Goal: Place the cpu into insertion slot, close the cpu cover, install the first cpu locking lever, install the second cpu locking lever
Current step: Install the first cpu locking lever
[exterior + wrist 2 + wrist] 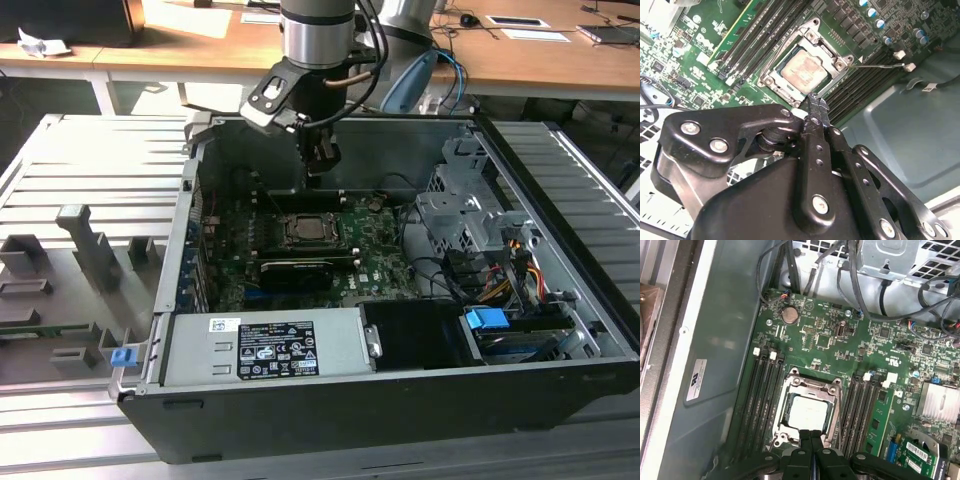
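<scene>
The cpu [807, 412] [802, 70] lies flat in the insertion slot [312, 232] on the green motherboard, its silvery-tan face showing. The cpu cover [788, 395] [836, 61] lies down around it as a silvery metal frame. In the exterior view my gripper [322, 165] hangs inside the open computer case, a little above and behind the slot. In both wrist views its two black fingers [810, 436] [816, 102] are pressed together with nothing between them, their tips near the slot's edge. I cannot make out the locking levers.
The grey power supply box [265, 345] fills the case front. A long memory module sits just in front of the slot. Memory slots [762, 400] flank the socket. The drive cage [460, 210] and cables [500, 275] crowd the exterior view's right. Case walls [190, 220] surround everything.
</scene>
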